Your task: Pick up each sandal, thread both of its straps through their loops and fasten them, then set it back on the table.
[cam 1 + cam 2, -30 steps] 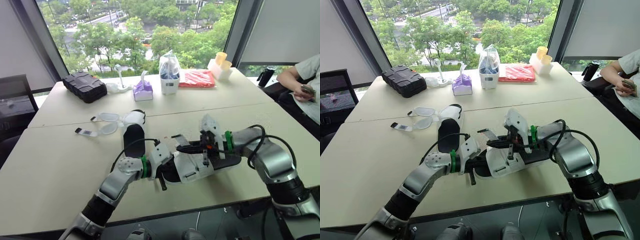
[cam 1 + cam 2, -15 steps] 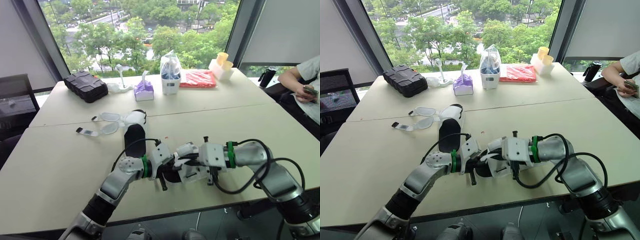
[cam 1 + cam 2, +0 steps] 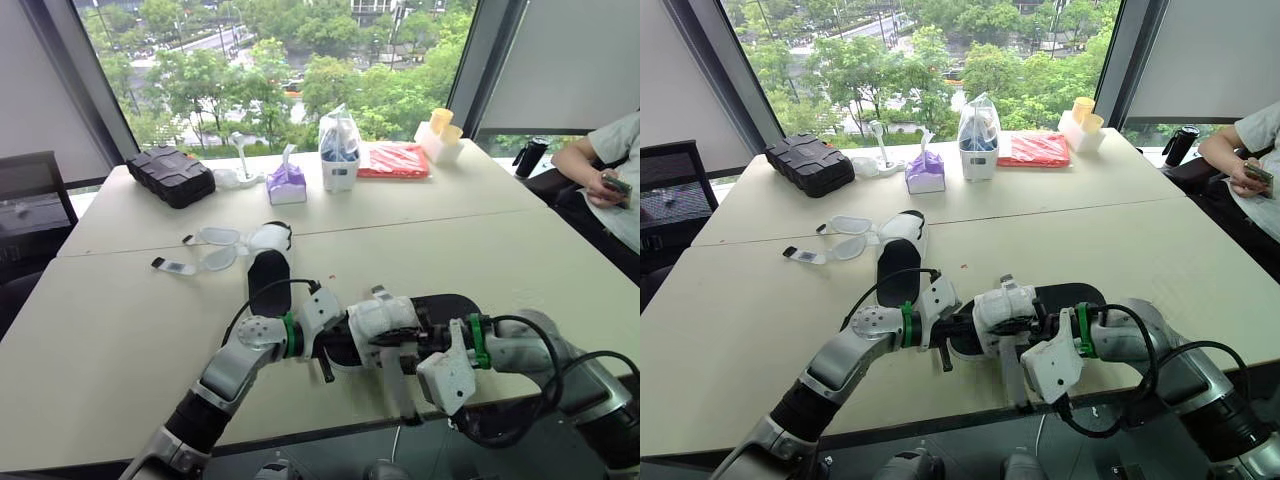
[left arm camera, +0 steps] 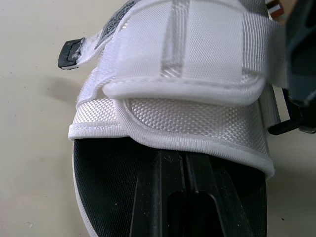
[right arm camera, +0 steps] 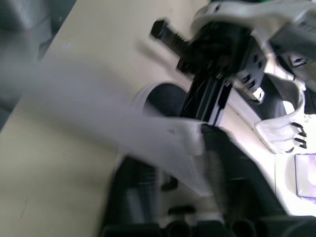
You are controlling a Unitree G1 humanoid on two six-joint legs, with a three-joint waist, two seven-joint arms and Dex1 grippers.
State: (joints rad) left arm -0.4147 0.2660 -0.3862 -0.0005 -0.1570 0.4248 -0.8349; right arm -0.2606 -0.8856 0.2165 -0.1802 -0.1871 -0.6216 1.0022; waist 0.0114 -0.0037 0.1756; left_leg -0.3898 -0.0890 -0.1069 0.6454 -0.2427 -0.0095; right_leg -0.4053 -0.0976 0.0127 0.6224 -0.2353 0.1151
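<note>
- White woven strap [image 3: 396, 385] hung from the near sandal [image 3: 440, 303] down past the front edge of the table [image 3: 120, 330]. The right gripper [image 3: 392, 342] was opening to release it close to the shoe's upper, and in the right wrist view the strap ran between that gripper's fingers.
- The left gripper [image 3: 332, 348] was clamped on the sandal's end, with one finger [image 4: 183, 197] flat on the black footbed just short of the broad front band. That pinned the shoe near the table's front edge.
- The step in hand looked like laying the opened strap out and letting it go, though its loop itself could not be made out.
- Threading it well afterwards probably meant pulling along the strap's own line rather than sideways, so the webbing fed flat without twisting or bunching.
- The left hold needed to be firm against that pull, since the sandal sat close enough to the edge to slide off.
- With the slack taken up, the strap would want folding back and pressing flat onto its fastening patch.
- The second sandal [image 3: 267, 275] lay further back on the left with its straps spread open, not yet fastened.
</note>
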